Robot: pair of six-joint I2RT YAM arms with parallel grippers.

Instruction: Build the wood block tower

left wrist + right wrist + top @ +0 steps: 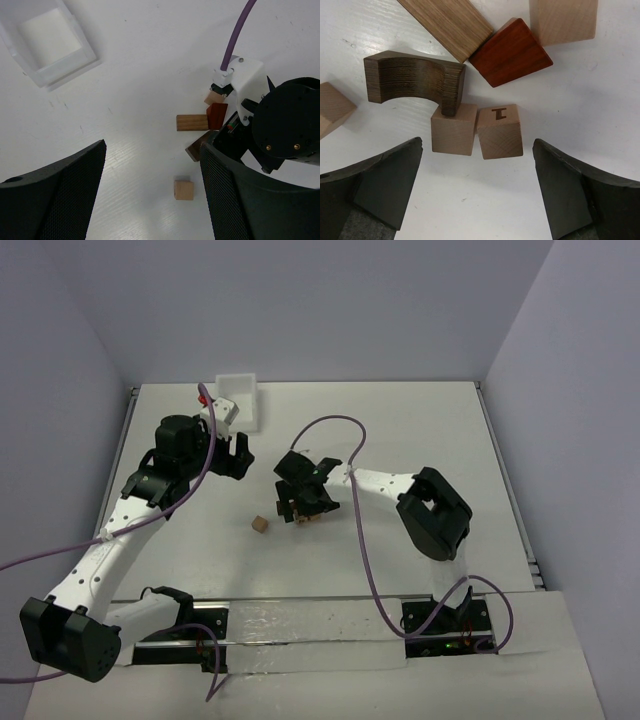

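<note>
No stacked tower shows; the wood blocks lie loose on the white table. My right gripper [305,502] is open and hovers over the cluster. In the right wrist view my right gripper [477,160] is empty. Two light tan cubes [452,129] [500,131] sit side by side just beyond its fingertips. Past them lie a dark brown arch [415,77], a reddish-brown block [510,52] and a tan plank [451,25]. A lone tan cube [259,524] lies left of the cluster. My left gripper [152,145] is open and empty above that cube [184,190].
A white plastic bin [240,400] stands at the back left, also in the left wrist view [47,42]. More tan blocks lie at the cluster's edges [563,20] [332,107]. A purple cable [345,430] arcs over the right arm.
</note>
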